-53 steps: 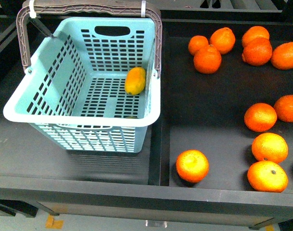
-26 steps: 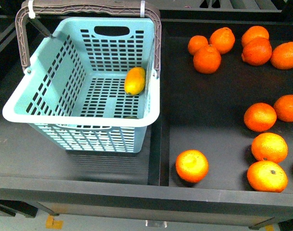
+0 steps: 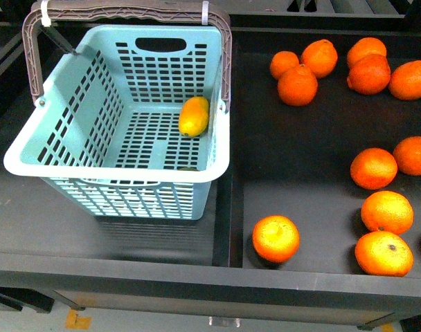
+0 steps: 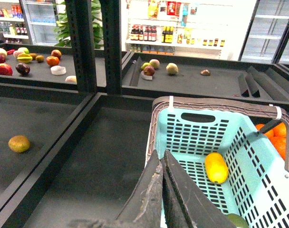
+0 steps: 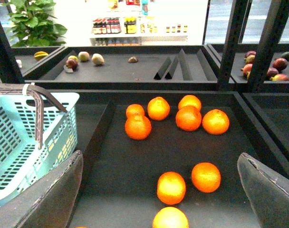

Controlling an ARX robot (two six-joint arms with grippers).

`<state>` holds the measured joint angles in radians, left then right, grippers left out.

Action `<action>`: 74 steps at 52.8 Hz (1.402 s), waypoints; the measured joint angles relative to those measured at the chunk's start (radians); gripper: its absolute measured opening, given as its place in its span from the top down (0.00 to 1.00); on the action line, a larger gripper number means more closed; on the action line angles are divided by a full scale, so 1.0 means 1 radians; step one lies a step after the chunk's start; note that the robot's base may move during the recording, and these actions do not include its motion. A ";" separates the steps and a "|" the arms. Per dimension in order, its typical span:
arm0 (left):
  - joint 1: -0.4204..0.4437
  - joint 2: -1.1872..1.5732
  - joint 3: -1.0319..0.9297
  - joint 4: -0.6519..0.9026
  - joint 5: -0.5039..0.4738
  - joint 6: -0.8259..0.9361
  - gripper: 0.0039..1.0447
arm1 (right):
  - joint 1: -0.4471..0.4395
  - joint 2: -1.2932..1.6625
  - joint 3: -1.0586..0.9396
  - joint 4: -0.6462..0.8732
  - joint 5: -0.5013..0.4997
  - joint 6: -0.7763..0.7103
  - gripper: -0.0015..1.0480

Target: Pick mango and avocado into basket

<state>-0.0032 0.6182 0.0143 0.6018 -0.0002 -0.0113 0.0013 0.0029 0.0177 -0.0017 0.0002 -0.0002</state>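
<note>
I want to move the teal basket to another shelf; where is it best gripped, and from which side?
Likely the brown handles, which stand joined together over the far rim of the basket, zip-tied. Come from above with an open pincer and close across both bars mid-span. The slotted walls look too thin and wide for a steady hold.

Your left pincer [image 4: 162, 164] has its two dark fingers pressed together, nothing between them. Your right pincer [image 5: 158, 190] is spread wide, its fingers [image 5: 54, 194] far apart at either side of its wrist view. Neither arm shows in your front view.
</note>
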 joint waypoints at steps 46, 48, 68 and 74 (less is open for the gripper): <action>0.000 -0.443 0.000 -0.426 0.000 0.000 0.98 | 0.000 0.000 0.000 0.000 0.000 0.000 0.08; 0.000 -0.488 0.000 -0.489 0.000 0.000 0.98 | 0.000 0.000 0.000 0.000 0.000 0.000 0.08; 0.000 -0.612 0.000 -0.600 0.000 0.000 0.98 | 0.000 0.000 0.000 0.000 0.000 0.000 0.08; 0.000 -0.612 0.000 -0.600 0.000 0.000 0.98 | 0.000 0.000 0.000 0.000 0.000 0.000 0.08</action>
<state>-0.0032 0.0063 0.0139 0.0013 -0.0002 -0.0109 0.0013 0.0029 0.0177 -0.0017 0.0002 -0.0002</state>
